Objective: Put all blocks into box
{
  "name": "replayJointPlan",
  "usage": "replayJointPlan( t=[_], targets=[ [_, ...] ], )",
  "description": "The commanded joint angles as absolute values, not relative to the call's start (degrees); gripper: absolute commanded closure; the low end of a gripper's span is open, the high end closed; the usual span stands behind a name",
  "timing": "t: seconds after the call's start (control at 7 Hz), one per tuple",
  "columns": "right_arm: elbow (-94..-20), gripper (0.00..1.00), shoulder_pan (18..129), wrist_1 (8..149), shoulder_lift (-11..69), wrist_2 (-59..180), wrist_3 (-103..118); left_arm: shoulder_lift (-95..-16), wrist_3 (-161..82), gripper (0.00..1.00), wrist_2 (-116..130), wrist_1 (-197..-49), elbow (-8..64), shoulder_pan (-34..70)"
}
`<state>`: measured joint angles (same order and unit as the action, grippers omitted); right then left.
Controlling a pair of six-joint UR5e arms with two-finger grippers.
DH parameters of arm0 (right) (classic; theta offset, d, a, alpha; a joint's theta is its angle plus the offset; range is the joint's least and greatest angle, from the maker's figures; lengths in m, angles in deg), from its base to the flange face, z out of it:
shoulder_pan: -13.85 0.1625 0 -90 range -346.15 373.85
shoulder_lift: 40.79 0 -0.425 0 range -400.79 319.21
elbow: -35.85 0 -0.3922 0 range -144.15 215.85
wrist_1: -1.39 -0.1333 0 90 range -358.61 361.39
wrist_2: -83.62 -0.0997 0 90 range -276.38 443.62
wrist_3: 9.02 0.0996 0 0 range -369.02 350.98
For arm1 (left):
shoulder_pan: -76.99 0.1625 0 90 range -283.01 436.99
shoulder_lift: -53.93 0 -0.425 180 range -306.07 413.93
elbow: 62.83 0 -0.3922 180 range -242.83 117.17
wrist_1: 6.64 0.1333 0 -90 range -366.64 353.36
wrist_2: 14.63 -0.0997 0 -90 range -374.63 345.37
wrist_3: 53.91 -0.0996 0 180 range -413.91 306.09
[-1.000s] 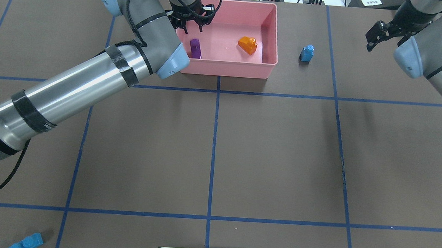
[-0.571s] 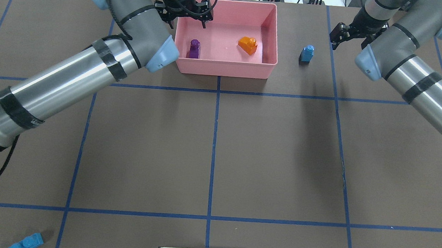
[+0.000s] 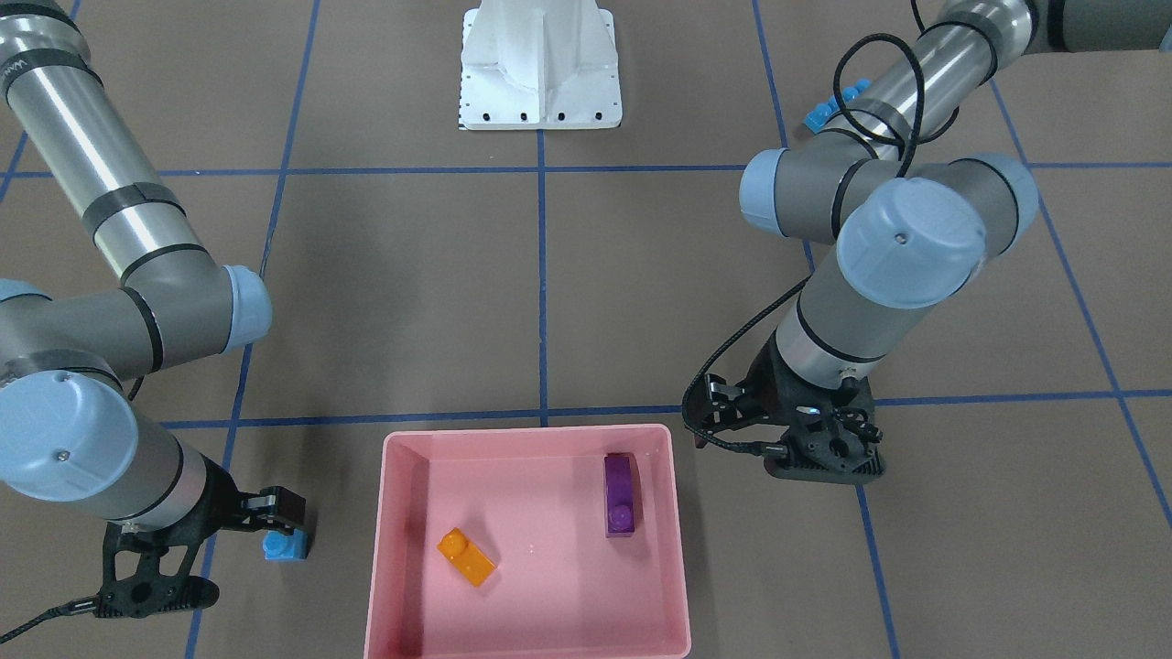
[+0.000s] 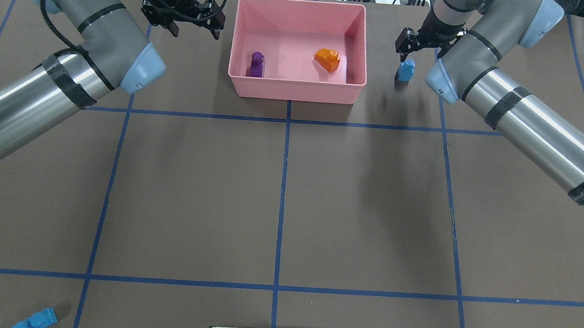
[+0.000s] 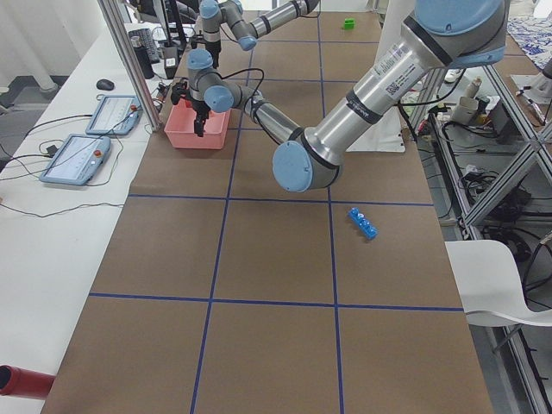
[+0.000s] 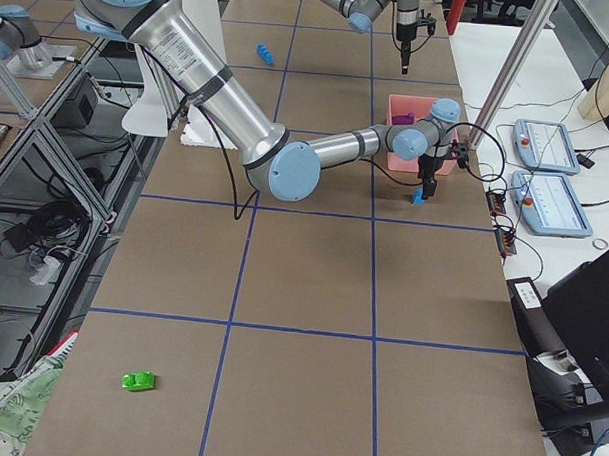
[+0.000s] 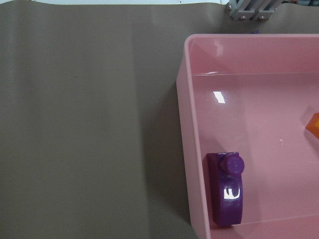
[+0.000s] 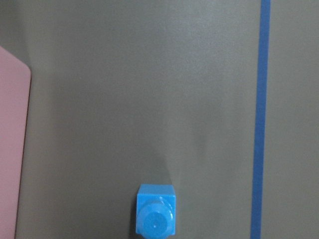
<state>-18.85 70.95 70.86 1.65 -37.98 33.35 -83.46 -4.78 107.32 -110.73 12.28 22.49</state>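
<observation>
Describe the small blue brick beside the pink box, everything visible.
The small blue brick is a glossy light-blue plastic block, roughly cube-shaped, with one round stud on top. It stands upright, stud up, on the brown table, on the robot's right of the pink box and clear of its wall. Only the table is seen touching it.

The brown table (image 4: 279, 204) spreads before me, cut into squares by blue tape lines (image 4: 283, 194). Along its far edge runs a white bench (image 5: 43, 276) — two grey tablets (image 5: 76, 159) lie on it, cables trailing, a dark mouse (image 5: 104, 84) beyond them. An aluminium post (image 5: 129, 60) rises near the tablets. A red cylinder (image 5: 26, 381) lies on the bench toward my left end — a white chair (image 5: 500, 285) stands on my side of the table.
</observation>
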Motion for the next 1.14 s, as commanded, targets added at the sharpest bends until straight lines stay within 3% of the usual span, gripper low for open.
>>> replayJointPlan(
  t=[0.0,0.29,0.43,0.57,1.0],
  targets=[
    [-14.08,0.02,68.88,65.03,0.26,-35.49,36.5,-83.09,-5.04,0.0,107.37,-110.79,12.67,22.41],
    [-13.98,0.49,67.99,65.38,0.34,-33.1,36.77,-83.01,-4.95,0.0,107.1,-110.79,12.58,22.59],
    [-13.89,0.8,67.9,65.47,0.34,-33.1,36.77,-83.01,-4.95,0.0,107.1,-110.88,12.58,22.59],
    [-13.98,1.0,67.9,65.47,0.43,-33.1,36.77,-83.01,-4.95,0.0,106.93,-110.88,12.58,22.68],
    [-16.77,1.0,73.05,66.25,0.08,-34.84,36.86,-82.92,-4.95,0.0,106.93,-110.96,12.58,22.68]
  ],
)
